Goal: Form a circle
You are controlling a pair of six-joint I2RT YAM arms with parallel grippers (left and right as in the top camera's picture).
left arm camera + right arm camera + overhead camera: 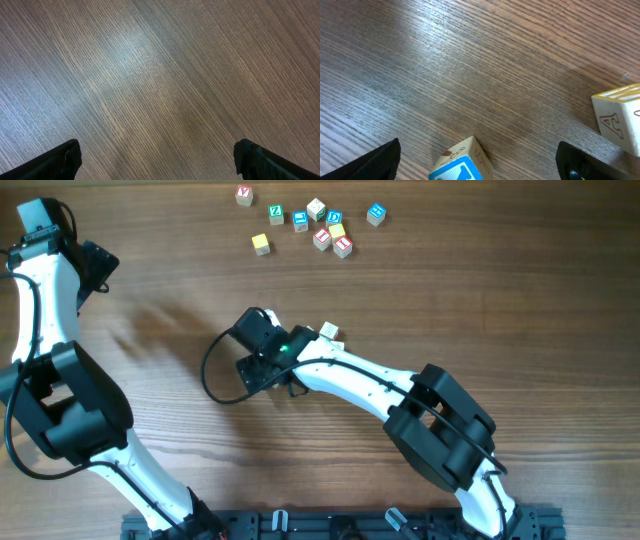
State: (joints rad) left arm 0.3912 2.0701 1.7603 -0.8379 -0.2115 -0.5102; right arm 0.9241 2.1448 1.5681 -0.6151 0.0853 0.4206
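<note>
wooden cubes [322, 238]: likely light, hard, smooth; pinch opposite flat faces. right end effector [477, 159], left end effector [157, 160]: wide open, holding nothing.

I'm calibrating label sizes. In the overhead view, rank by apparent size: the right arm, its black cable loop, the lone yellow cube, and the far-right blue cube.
1. right arm
2. black cable loop
3. yellow cube and blue cube: tied. They look the same size, so I won't rank them.
</note>
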